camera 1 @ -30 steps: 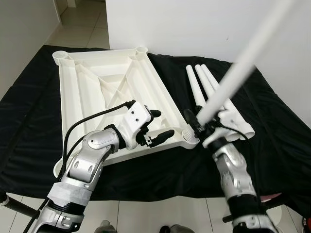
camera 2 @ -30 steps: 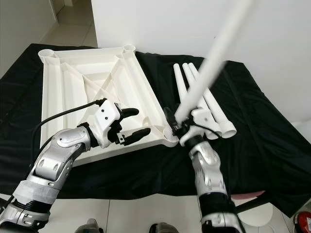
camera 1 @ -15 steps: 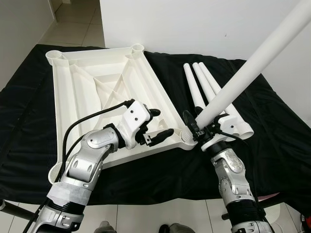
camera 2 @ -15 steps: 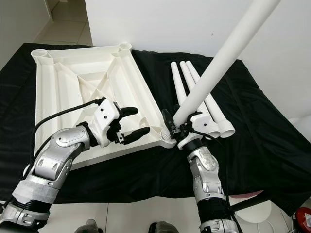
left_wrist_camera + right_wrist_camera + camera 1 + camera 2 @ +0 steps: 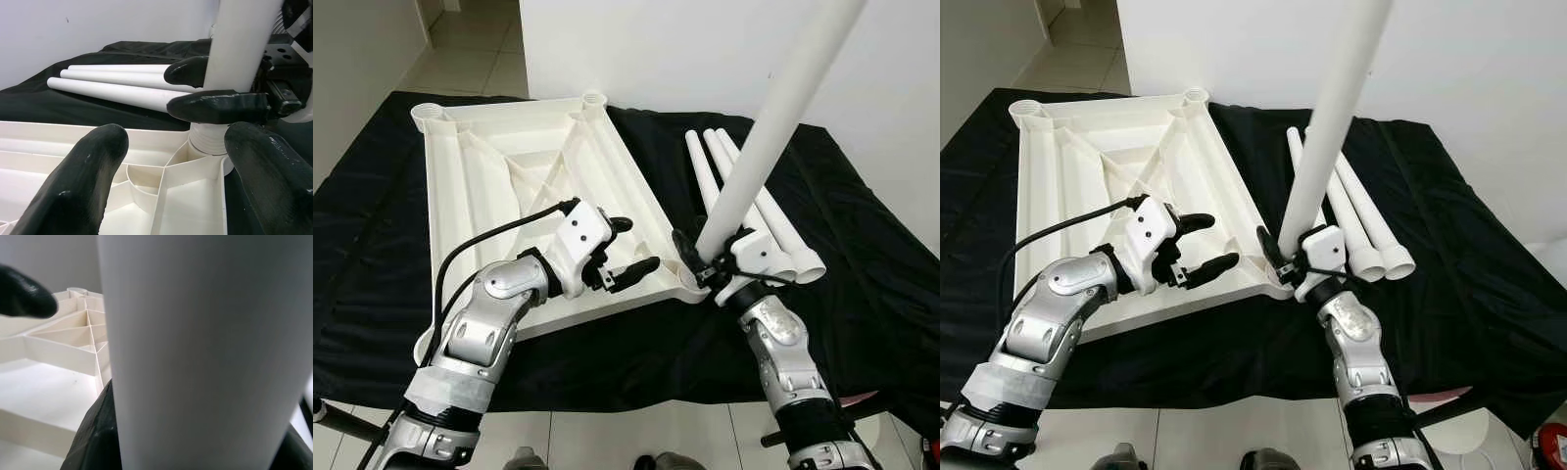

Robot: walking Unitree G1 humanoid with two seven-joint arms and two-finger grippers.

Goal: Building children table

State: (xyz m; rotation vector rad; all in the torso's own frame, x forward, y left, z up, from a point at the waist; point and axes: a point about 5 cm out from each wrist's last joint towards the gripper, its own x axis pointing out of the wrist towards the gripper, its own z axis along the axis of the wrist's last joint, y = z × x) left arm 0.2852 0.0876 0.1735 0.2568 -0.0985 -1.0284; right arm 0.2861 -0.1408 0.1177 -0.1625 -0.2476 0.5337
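The white table top (image 5: 480, 176) lies upside down on a black cloth, ribbed underside up. My right gripper (image 5: 708, 266) is shut on a long white table leg (image 5: 773, 117). The leg stands nearly upright, leaning slightly right, with its threaded lower end (image 5: 207, 144) at the near right corner socket (image 5: 689, 280). My left gripper (image 5: 631, 248) is open just left of that corner, its fingers (image 5: 90, 169) spread above the table top's near rim and holding nothing. In the right wrist view the leg (image 5: 195, 333) sits against a black finger (image 5: 95, 440).
Three more white legs (image 5: 720, 176) lie side by side on the black cloth (image 5: 862, 245) right of the table top. Empty sockets sit at the far corners (image 5: 433, 113) (image 5: 596, 99). A white wall stands behind, and tiled floor lies near the cloth's front edge.
The held leg has swung from a strong lean to the right to nearly upright over the corner socket. My left gripper has stayed open in about the same place.
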